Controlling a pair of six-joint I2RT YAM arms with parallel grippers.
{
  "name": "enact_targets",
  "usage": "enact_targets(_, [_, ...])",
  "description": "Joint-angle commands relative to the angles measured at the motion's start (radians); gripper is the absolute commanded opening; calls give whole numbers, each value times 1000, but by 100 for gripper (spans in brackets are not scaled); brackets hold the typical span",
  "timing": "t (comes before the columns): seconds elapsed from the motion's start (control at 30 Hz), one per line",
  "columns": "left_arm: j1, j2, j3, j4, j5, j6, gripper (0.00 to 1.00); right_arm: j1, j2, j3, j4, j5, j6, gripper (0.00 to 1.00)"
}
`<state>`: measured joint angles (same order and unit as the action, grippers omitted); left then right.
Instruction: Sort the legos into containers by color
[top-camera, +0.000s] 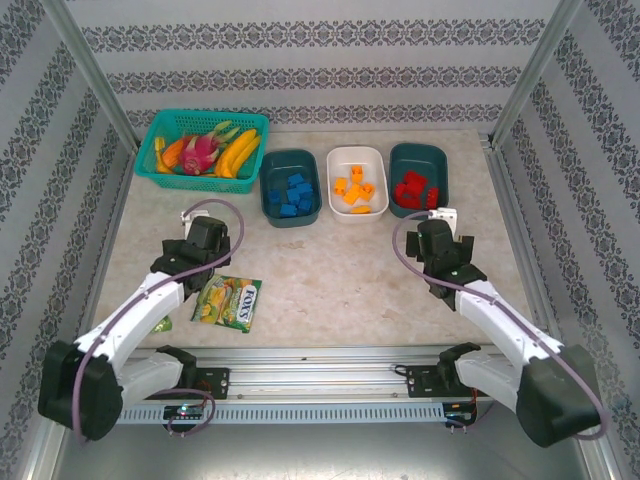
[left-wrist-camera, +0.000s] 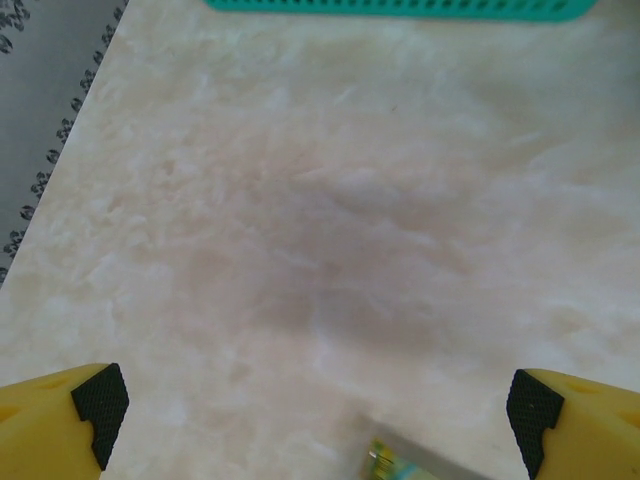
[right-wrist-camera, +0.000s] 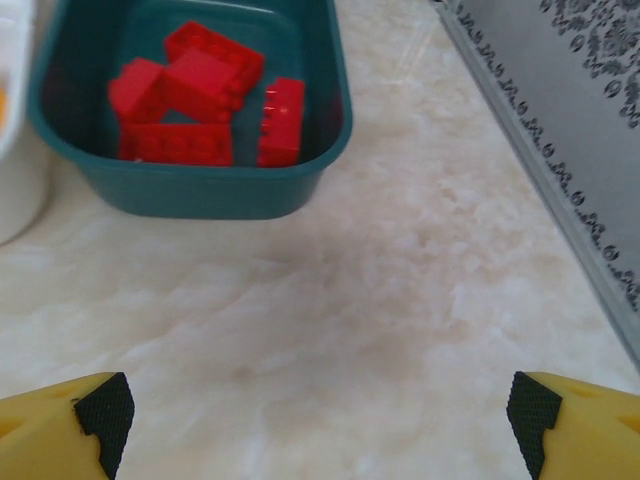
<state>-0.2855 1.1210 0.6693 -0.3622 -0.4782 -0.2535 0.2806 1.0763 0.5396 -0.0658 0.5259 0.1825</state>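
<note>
Three containers stand in a row at the back. The left teal tub holds blue legos. Orange legos lie in the white tub, and red legos in the right teal tub. In the right wrist view the red legos lie piled inside that teal tub, ahead of my open right gripper, which has bare table between its fingers. My left gripper is open too, over bare table. From above, the left gripper and right gripper hover short of the tubs.
A green lattice basket of toy fruit sits at the back left; its edge runs along the top of the left wrist view. A green-yellow candy packet lies by the left arm, its corner just under the left gripper. Metal frame posts flank the table.
</note>
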Motion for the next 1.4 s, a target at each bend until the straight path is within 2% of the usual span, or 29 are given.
enact_targets(0.0, [47,77,-30,270,19,115,100,-47,73,-49,326,-46,-113,98])
enact_targets(0.1, [68,203,-40,413,40,141,100,-93,171,-69,478,-114,-119,98])
enact_targets(0.27, [150,371,-51,676,149,192,100,-145,309,-68,664,-212,-156,98])
enact_targets(0.33, [184,404,-46,755,209,222,100,-166,337,-55,696,-266,-192,98])
enact_targets(0.4, [214,432,-58,846,274,254,100,-211,365,-67,739,-323,-161,98])
enact_targets(0.5, [253,428,-117,944,372,243,100,-252,409,-163,948,-379,-124,98])
enact_targets(0.57, [253,400,-216,1095,374,239,100,-255,451,-238,1126,-368,-116,98])
enact_targets(0.6, [253,402,-271,1197,359,232,100,-256,454,-255,1161,-358,-113,98])
enact_targets(0.67, [253,456,-346,1399,351,238,100,-256,428,-243,1097,-358,-114,98])
enact_targets(0.73, [254,426,-294,1240,352,227,100,-255,430,-224,1062,-359,-115,98])
enact_targets(0.8, [267,441,-269,1212,371,221,100,-249,442,-203,1027,-345,-120,98])
enact_targets(0.87, [268,444,-271,1225,370,222,100,-232,431,-168,979,-320,-130,98])
enact_targets(1.37, [268,440,-270,1223,373,223,100,-235,435,-162,978,-343,-135,98])
